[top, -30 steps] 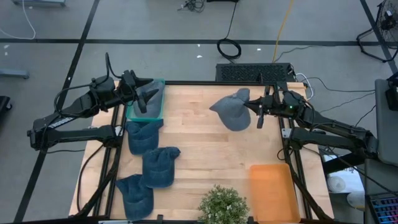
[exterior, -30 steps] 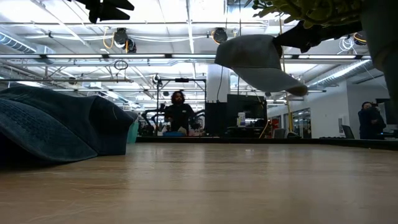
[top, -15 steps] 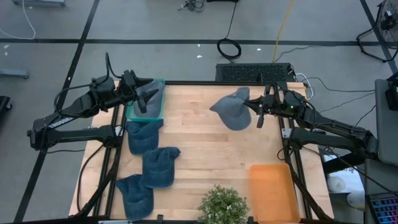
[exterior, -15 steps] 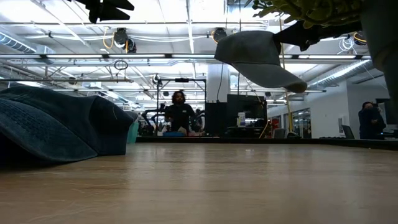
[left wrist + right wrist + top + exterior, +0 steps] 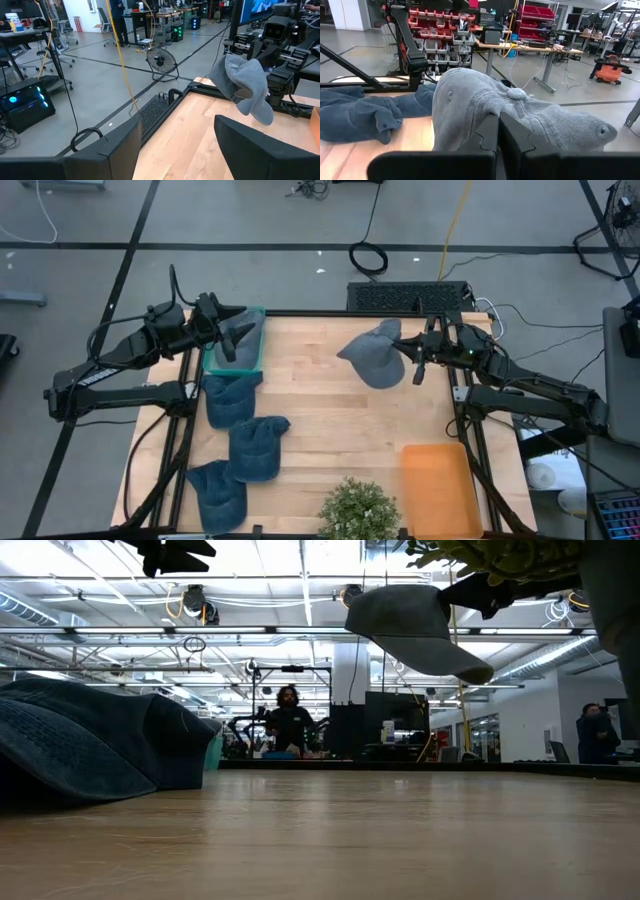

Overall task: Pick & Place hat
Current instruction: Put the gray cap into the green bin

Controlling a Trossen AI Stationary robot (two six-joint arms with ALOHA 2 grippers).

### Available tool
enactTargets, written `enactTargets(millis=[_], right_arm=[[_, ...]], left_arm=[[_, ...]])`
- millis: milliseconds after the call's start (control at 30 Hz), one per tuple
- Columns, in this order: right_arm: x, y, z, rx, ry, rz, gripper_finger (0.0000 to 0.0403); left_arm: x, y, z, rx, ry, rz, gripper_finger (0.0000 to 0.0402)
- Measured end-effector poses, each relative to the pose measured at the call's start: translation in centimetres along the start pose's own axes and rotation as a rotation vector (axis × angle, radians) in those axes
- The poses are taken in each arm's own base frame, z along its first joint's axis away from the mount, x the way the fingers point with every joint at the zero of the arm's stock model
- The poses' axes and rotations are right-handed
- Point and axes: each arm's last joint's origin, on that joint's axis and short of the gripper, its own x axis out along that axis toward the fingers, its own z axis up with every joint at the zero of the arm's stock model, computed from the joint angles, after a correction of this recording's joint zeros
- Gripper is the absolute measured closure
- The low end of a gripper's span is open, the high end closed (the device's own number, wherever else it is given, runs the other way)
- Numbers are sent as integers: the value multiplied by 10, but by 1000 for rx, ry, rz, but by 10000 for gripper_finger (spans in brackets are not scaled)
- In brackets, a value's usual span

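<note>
Grey hat (image 5: pixel 372 357), no legible label, hangs pinched in the closed right gripper (image 5: pixel 411 352); left gripper (image 5: pixel 238 332) gapes empty.

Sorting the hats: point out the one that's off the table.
The lighter grey hat, held up by the shut right hand near the far edge. The three dark blue hats lie on the table's left side.

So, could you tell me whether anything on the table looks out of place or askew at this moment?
Nothing looks damaged or spilled. The grey hat hangs clear of the table, pinched by the right gripper. Three blue hats lie overlapping near the teal bin, where the left gripper waits open.
</note>
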Motion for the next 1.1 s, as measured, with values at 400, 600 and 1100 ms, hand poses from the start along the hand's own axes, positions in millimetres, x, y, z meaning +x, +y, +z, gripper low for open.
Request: enactTargets(millis=[400,600,1100], right_arm=[[0,0,0,21,-3,2,403],[0,1,1,10,-15,32,403],[0,5,8,3,-86,96,403]], left_arm=[[0,0,0,0,0,0,147],[0,0,0,0,0,0,146],[-10,2,43,-51,-466,11,146]])
